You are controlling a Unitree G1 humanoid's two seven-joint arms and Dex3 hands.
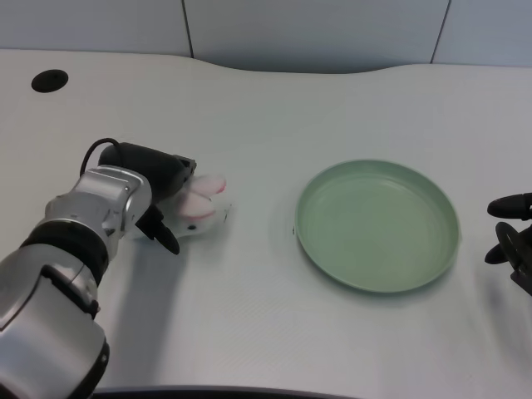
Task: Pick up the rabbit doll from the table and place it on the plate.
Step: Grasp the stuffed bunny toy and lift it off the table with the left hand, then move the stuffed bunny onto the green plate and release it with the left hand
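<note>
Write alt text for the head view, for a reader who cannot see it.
A robot's left hand is at a small white rabbit doll with pink ears on a white table. An empty green plate sits to the doll's right, apart from it. A black hole marks the table's far left corner.

The silver left forearm reaches in from the lower left corner, angled up and to the right, its wrist bent so the black left hand lies low and turned on its side. Its fingers are spread wide, one dark tip pointing down. Whether they clamp on anything cannot be told.
</note>
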